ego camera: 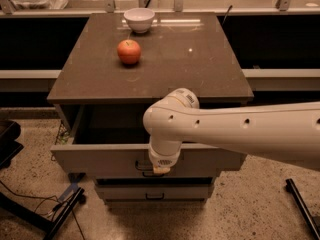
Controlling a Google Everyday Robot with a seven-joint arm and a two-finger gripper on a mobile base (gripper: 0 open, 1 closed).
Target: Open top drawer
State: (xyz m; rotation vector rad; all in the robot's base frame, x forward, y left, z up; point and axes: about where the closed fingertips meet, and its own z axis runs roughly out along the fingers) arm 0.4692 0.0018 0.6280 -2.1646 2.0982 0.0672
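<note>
The top drawer (100,159) of the cabinet stands pulled out, its grey front facing me and its dark box interior showing behind. A small dark loop handle (142,166) sits at the middle of that front. My white arm reaches in from the right, and its wrist hangs over the front. The gripper (160,170) is right at the handle, mostly hidden under the wrist.
A red apple (129,51) and a white bowl (139,19) rest on the brown cabinet top (200,64). A lower drawer front (155,191) with its own handle sits below. Black stand legs and cables lie on the floor at lower left (55,214).
</note>
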